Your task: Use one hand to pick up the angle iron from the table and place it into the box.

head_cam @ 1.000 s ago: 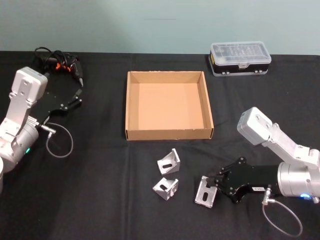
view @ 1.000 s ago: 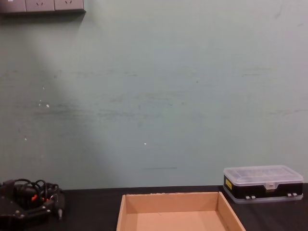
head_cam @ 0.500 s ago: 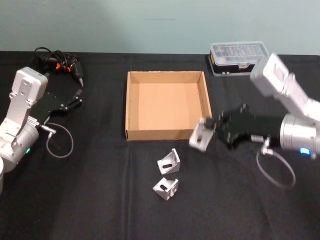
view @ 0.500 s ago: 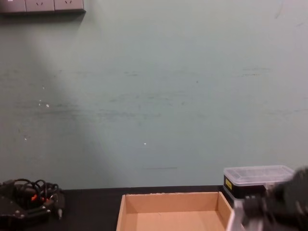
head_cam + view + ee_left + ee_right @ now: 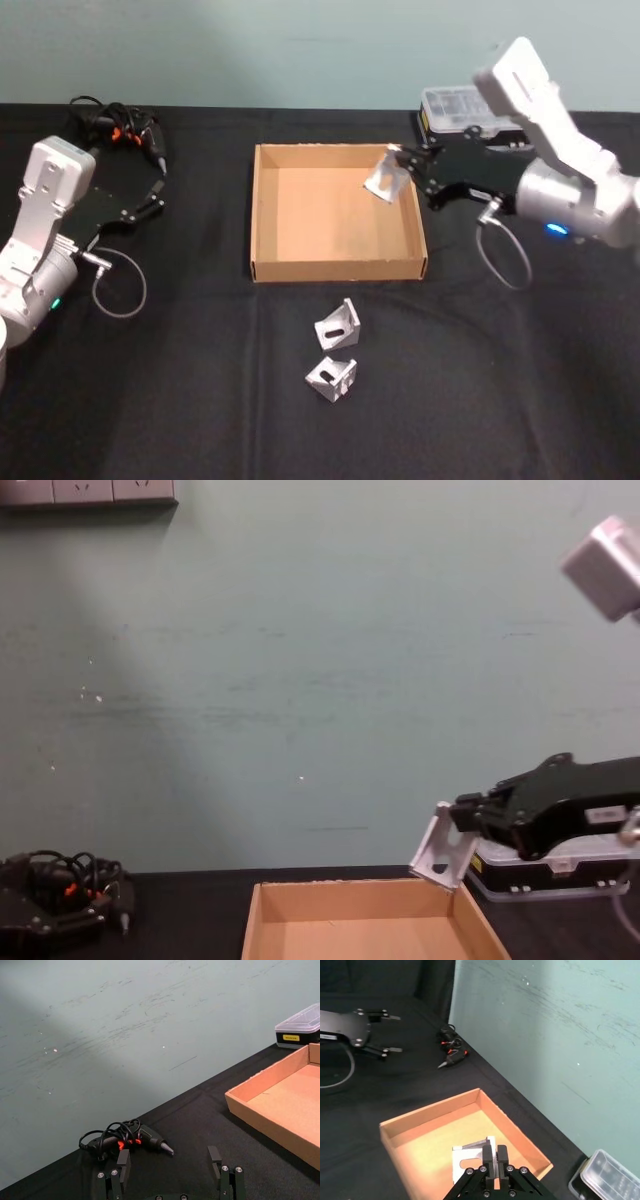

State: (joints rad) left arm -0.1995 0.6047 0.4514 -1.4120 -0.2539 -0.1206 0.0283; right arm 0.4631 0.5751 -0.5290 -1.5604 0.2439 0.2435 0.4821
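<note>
The angle iron [image 5: 384,181] hangs clamped in the right gripper [image 5: 403,165] above the box's [image 5: 338,268] far right corner, not yet released, so lowering and letting go remain; two other brackets [image 5: 337,325] lie on the table [image 5: 200,400], while the left gripper [image 5: 155,196] sits parked and spread at the left.

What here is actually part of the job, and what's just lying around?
In the job: right hand, shut on one angle iron above the box; two more angle irons on the table.
Lying about: plastic case, hot glue gun with its cable, left hand parked open at the side.
</note>
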